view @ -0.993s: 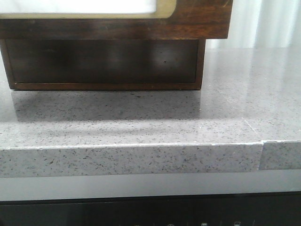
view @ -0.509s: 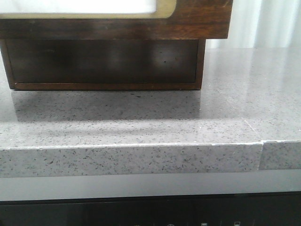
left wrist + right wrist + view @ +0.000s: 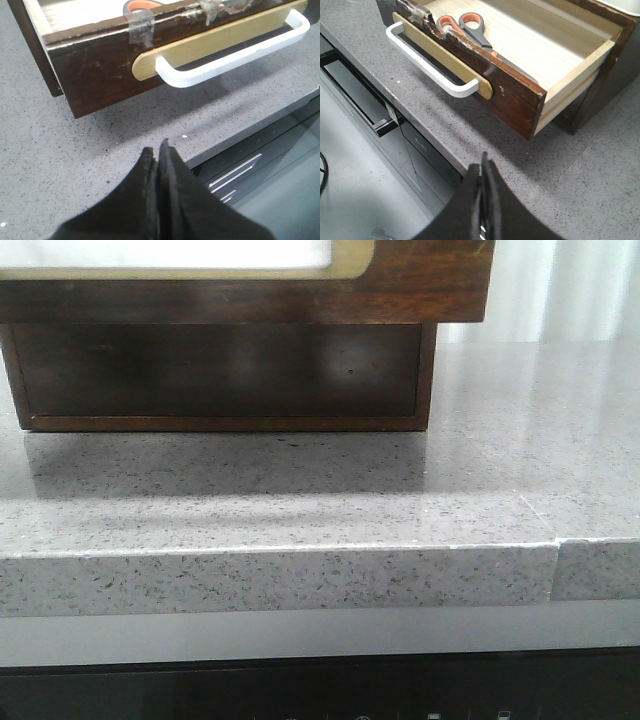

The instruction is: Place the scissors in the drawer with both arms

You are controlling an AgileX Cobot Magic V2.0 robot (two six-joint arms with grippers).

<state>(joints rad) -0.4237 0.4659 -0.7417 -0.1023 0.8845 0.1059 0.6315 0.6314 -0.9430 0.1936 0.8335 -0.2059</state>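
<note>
From my wrist cameras, nearest first: the left gripper point(image 3: 158, 150) has its two black fingers pressed together with nothing between them, hanging over the speckled grey countertop point(image 3: 60, 150) close to its front edge. The right gripper point(image 3: 483, 167) is the same story, fingers together and empty, hovering above the counter's front edge with the dark cabinet fronts point(image 3: 395, 120) below it.

Moving back from that edge, I see the drawer point(image 3: 515, 100) pulled out, its scuffed dark brown front facing the counter's front edge and its bottom raised off the stone. On that front sits a pale gold rounded plate point(image 3: 210, 42) with a white bar handle point(image 3: 235, 55) across it. Scraps of clear tape point(image 3: 139, 27) cling to the top lip of the front.

Inside, on the light wood floor, the scissors point(image 3: 470, 30) lie flat just behind the drawer front, toward its handle end, orange-lined loops clear to see, blades running along the front and partly hidden by it. From the left wrist only one orange loop point(image 3: 142, 5) peeks over the lip.

In the front camera, the drawer front point(image 3: 420, 285) fills the top, overhanging the dark wooden cabinet body point(image 3: 220, 370) that stands on the counter farther back.
</note>
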